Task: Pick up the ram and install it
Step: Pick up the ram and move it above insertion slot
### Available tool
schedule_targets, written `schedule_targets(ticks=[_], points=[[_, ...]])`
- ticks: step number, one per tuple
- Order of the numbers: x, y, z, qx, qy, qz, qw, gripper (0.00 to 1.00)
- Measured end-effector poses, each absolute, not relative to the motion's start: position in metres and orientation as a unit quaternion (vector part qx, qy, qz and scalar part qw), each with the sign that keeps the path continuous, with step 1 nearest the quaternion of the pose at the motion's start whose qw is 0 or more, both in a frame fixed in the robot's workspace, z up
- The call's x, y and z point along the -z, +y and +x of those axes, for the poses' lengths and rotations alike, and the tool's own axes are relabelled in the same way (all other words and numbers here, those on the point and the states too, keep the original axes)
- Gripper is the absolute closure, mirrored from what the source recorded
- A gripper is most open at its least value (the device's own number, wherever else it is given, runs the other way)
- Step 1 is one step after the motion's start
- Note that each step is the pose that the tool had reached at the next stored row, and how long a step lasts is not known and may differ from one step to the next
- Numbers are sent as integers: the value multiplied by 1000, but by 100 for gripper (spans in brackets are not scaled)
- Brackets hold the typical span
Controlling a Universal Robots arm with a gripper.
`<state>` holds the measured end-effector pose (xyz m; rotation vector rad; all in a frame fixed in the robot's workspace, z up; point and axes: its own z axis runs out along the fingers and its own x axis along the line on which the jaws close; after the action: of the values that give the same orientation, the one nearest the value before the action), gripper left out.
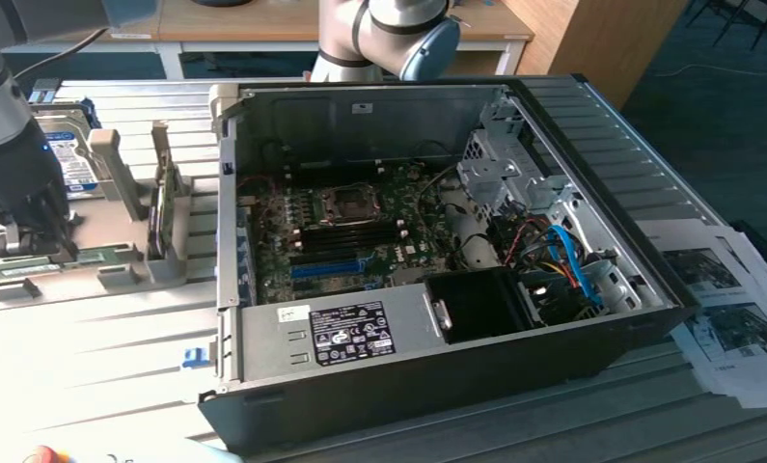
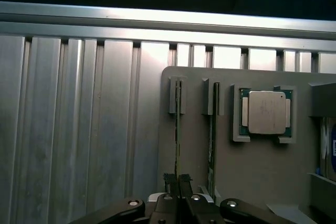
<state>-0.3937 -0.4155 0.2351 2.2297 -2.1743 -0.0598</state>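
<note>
The gripper [image 2: 177, 178] is low at the gray holder tray [image 2: 262, 182], its fingers clamped together on the thin edge of the ram [image 2: 177, 129], which stands on its edge in a slot of this tray, near the processor chip [image 2: 266, 112].

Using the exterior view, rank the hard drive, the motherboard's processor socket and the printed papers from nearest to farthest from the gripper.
1. Hard drive, beside the gripper at the exterior view's left.
2. Processor socket, mid-picture inside the open case.
3. Printed papers, far right, beyond the case.
</note>
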Motion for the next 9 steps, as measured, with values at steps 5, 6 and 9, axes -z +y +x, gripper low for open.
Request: schedule_targets(ticks=[5, 6, 9], points=[[-239, -416, -394, 19, -698, 716, 13, 88], [-240, -416, -394, 19, -698, 716, 13, 88], [-243, -416, -394, 19, -698, 716, 13, 88]])
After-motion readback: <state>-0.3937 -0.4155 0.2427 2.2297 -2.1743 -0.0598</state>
